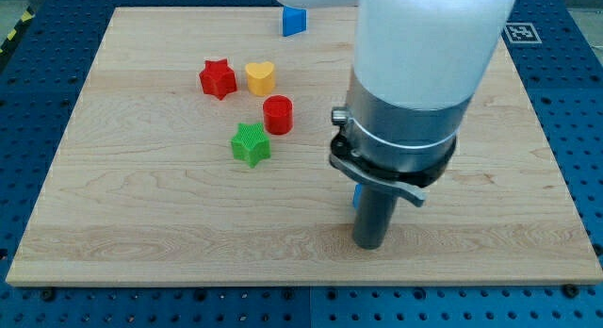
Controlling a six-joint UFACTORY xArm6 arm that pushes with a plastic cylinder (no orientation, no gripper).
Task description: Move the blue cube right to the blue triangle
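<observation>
My tip (pixel 368 244) rests on the wooden board (pixel 141 224) near the view's bottom, right of centre. No jaws: it is a plain rod. A sliver of blue (pixel 356 193), likely the blue cube, shows against the rod's left side, mostly hidden. Blue triangle (pixel 294 22) at the view's top, well apart. Red star (pixel 218 78), yellow heart (pixel 260 77), red cylinder (pixel 278 114), green star (pixel 251 143) cluster left of centre.

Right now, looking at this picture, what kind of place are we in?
Probably a robotics lab bench. A wooden board lies on a blue perforated table, a printed marker tag sits at the board's top right corner, and small toy blocks such as the red star and green star are scattered on it.
</observation>
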